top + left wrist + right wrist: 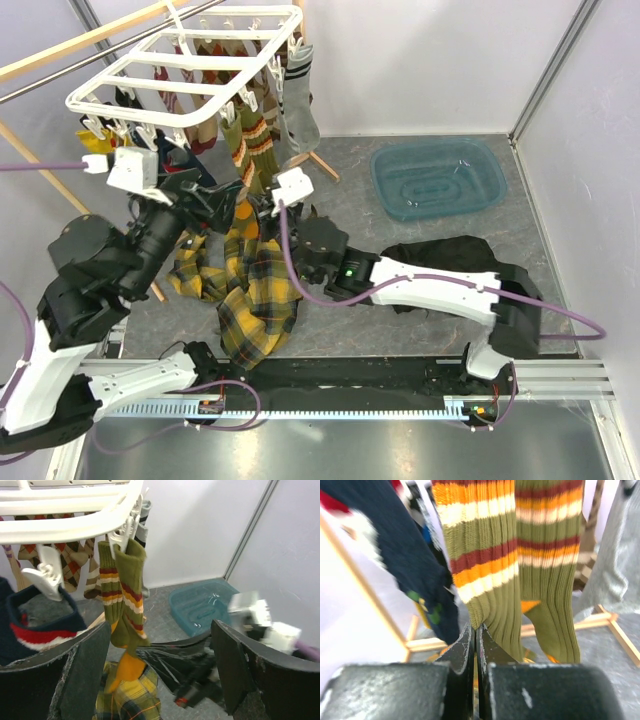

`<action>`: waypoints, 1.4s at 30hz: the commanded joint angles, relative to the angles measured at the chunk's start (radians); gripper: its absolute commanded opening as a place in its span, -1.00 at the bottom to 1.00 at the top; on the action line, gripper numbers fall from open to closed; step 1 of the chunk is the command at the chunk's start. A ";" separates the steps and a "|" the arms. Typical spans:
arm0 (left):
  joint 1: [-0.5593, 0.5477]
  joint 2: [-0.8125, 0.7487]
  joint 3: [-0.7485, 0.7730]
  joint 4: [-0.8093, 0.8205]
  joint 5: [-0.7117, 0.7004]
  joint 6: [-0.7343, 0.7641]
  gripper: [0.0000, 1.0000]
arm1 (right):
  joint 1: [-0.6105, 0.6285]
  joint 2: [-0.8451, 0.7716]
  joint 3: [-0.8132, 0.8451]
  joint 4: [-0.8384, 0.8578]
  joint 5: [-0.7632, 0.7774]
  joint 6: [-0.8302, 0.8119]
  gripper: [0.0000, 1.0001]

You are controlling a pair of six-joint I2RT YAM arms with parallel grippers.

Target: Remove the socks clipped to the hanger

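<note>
The white grid hanger hangs at the upper left with socks clipped under it. Two olive-orange striped socks dangle from its near corner. My right gripper is shut, its tips pinching the lower left edge of one olive-orange striped sock. My left gripper stands wide open just below the hanger, holding nothing, with the olive socks ahead of it. A navy sock with a red-white band and brown argyle socks hang to the left. A grey sock hangs at the right.
A yellow plaid cloth lies on the floor under the socks. A black garment lies behind the right arm. A blue basin sits at the back right. The wooden rack carries the hanger; its foot crosses the floor.
</note>
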 commanded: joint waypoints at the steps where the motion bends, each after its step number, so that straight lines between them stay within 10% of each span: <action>1: 0.003 0.067 0.070 -0.020 -0.008 -0.011 0.75 | 0.005 -0.134 -0.042 0.024 -0.138 0.082 -1.00; 28: 0.014 0.242 0.305 -0.109 -0.062 0.070 0.76 | -0.132 -0.334 -0.228 0.051 -0.525 0.340 -1.00; 42: 0.314 0.294 0.388 -0.234 0.239 -0.108 0.71 | -0.221 -0.332 -0.277 0.079 -0.583 0.484 -1.00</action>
